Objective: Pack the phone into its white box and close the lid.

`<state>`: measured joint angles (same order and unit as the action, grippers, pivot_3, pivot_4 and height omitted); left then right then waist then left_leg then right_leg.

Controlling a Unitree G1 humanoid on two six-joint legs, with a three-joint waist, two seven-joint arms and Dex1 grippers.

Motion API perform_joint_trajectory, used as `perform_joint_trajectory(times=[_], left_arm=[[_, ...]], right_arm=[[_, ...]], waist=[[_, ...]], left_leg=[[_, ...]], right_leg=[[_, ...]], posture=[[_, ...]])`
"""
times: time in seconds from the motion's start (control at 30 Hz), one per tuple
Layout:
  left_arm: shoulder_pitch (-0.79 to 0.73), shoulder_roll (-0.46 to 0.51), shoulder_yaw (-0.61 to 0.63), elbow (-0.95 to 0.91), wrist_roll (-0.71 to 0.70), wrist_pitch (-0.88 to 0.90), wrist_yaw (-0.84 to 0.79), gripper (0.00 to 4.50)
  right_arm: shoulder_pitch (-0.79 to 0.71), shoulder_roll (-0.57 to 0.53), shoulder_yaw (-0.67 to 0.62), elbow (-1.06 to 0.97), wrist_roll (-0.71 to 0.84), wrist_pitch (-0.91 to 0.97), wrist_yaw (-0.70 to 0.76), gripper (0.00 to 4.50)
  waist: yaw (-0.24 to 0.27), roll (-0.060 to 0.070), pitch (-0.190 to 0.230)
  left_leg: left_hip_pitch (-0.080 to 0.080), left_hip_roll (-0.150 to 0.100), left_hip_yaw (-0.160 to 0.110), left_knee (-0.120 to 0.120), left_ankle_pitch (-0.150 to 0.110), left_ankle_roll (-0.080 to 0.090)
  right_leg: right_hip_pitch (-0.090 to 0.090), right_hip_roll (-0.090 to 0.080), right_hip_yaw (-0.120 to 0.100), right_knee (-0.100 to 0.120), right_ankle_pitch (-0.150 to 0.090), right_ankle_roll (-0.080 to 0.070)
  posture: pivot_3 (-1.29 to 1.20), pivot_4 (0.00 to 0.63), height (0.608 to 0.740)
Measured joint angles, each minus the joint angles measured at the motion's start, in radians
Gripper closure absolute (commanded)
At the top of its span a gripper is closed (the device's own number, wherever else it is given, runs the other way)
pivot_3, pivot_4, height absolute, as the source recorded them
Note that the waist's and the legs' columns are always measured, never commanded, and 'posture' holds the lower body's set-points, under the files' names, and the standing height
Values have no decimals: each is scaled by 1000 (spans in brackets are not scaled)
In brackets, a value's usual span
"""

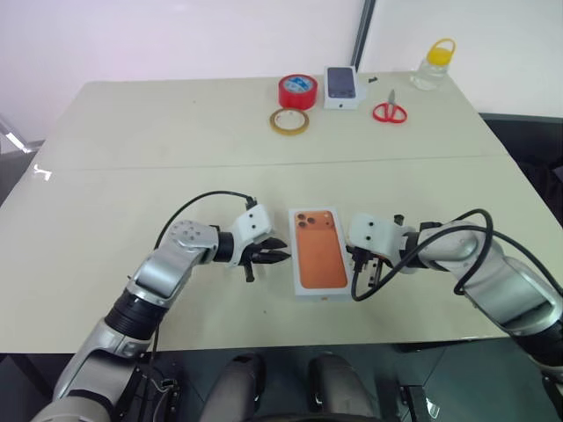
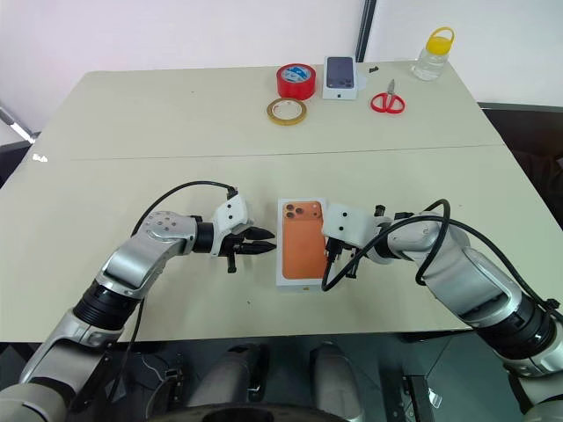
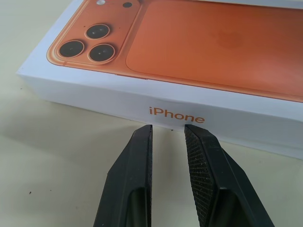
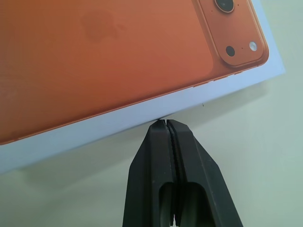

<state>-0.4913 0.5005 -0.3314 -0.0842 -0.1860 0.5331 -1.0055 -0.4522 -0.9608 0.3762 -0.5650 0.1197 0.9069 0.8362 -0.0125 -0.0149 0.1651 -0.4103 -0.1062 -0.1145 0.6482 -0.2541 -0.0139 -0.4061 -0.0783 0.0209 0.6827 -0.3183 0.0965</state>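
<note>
The closed white box (image 1: 318, 253) lies flat near the table's front edge. Its lid (image 3: 213, 42) is on top and carries an orange phone picture with a lens cluster at one corner. Orange "iPhone" lettering runs along the side wall. The phone itself is hidden. My left gripper (image 1: 283, 251) lies level at the box's left side, fingers (image 3: 137, 161) slightly apart with nothing between them, tips just short of the wall. My right gripper (image 1: 360, 263) is shut, and its tips (image 4: 164, 122) meet the lid's edge on the right side.
At the table's far side lie a red tape roll (image 1: 297, 90), a yellowish tape ring (image 1: 288, 121), a small white box with a dark phone picture (image 1: 342, 87), red scissors (image 1: 390, 112) and a jar with a yellow cap (image 1: 435, 63). Black cables loop from both wrists.
</note>
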Motion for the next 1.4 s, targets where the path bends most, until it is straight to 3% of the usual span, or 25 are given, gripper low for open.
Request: perform_joint_trajectory(times=[0.17, 0.3, 0.47, 0.73, 1.13, 1.27, 1.4], left_arm=[[11, 13, 2, -1, -2, -1, -1, 3382], [13, 31, 58, 4, -39, 2, -4, 3382], [-44, -5, 121, 55, -69, 8, 17, 3382], [-159, -137, 88, 191, -44, -13, 66, 3382], [-159, -127, -15, 242, 38, -93, 24, 3382], [-137, -130, 16, 240, 24, -103, 50, 3382], [-104, -105, 160, 225, -30, -70, 118, 3382]], right_arm=[[26, -19, -32, 1, 2, -41, 13, 4453], [89, -44, -193, -3, 64, -111, 66, 4453], [157, -35, -274, -65, 179, -114, 124, 4453], [262, -14, -200, -132, 208, -108, 112, 4453], [327, -20, -167, -138, 150, -179, 70, 4453], [310, 28, -186, -96, 160, -181, 48, 4453], [232, 125, -296, 24, 178, -194, -26, 4453]], waist=[[1, 0, 0], [3, 0, 0], [2, 0, 0], [-2, -1, 0], [0, -5, -3], [-3, -5, -3], [-2, -5, -3]], left_leg=[[0, 0, 0, 0, 0, 0], [0, 0, 0, 0, 0, 0], [0, 0, 0, 1, 0, 0], [0, 0, 0, 2, 0, 0], [5, 0, -1, 2, -1, 1], [6, 0, -1, 1, -1, 2], [3, 0, -1, 2, 0, 0]], right_leg=[[0, 0, 0, 0, 0, 0], [1, 0, 0, 0, 0, 0], [1, 0, -1, 0, 0, 0], [2, 0, -1, 0, 0, 0], [7, 0, -1, -1, 0, 0], [7, 0, -1, 0, 0, 1], [3, 0, -1, 1, 0, 0]], posture=[[0, 150, 740], [0, 150, 740], [0, 150, 740], [0, 150, 740], [0, 150, 740], [0, 150, 740], [0, 150, 740]])
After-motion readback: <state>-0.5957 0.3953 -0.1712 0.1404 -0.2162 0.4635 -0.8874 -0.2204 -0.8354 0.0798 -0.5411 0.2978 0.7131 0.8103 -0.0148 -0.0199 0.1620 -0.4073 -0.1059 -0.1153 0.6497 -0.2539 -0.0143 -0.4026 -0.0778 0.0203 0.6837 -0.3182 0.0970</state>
